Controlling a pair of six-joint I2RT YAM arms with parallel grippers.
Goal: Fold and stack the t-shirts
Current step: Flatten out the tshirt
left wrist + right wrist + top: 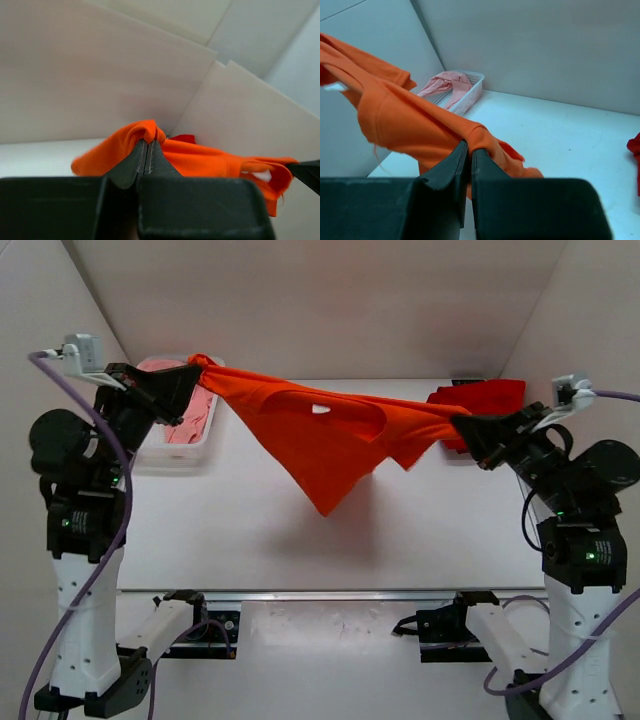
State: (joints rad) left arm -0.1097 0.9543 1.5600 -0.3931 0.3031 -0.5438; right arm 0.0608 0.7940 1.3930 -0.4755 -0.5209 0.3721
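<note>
Top external is showing the orange t-shirt (330, 440) hanging stretched between the left gripper (195, 367) and right gripper (460, 425), each pinching its edge.

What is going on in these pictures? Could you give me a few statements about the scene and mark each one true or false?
1. The orange t-shirt hangs in the air, stretched between the two arms. True.
2. The left gripper is open and holds nothing. False: it is shut on a bunched edge of the orange t-shirt.
3. The pink t-shirt lies in the white basket at the far left. True.
4. The red t-shirt lies in the basket too. False: it lies on the table at the far right, behind the right arm.
5. The right gripper is shut on the orange t-shirt. True.
</note>
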